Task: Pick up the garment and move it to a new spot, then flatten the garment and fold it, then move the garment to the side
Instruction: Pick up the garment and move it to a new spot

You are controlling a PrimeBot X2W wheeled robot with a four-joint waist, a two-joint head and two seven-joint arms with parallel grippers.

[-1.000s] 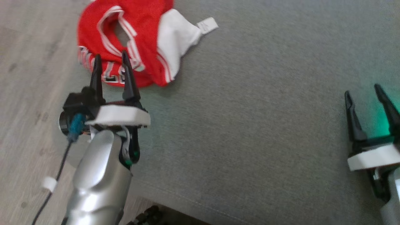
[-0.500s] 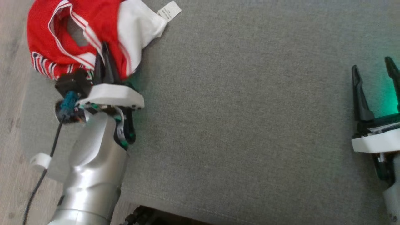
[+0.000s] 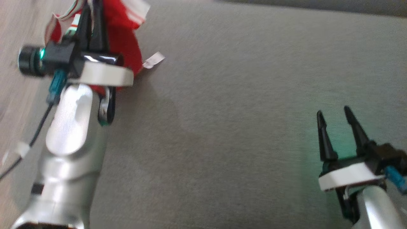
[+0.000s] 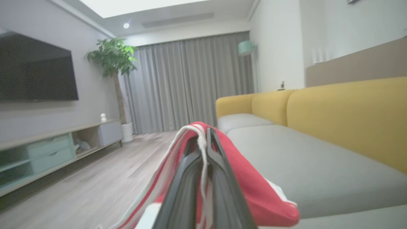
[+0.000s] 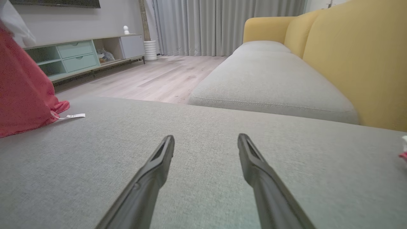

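The garment [image 3: 125, 44] is a red jersey with white trim and stripes, and it hangs bunched at the top left of the head view. My left gripper [image 3: 92, 6] is shut on its upper part. In the left wrist view the two dark fingers [image 4: 219, 178] lie pressed together with red cloth [image 4: 251, 184] draped around them and white trim between them. The garment's lower end [image 5: 22, 105] and its white label [image 5: 74, 116] rest on the grey cushion [image 5: 203, 159]. My right gripper [image 3: 334, 116] stands open above the cushion at the lower right, holding nothing.
The grey seat cushion [image 3: 238, 111] spans most of the head view, with wooden floor [image 3: 19, 95] to its left. Yellow sofa backs [image 5: 349, 47] rise to the right. A low cabinet [image 4: 47, 152], a wall screen and a potted plant [image 4: 113, 60] stand across the room.
My left gripper shut on the garment and raised its upper part. The head camera moved, shifting the whole picture. The right gripper stayed open.
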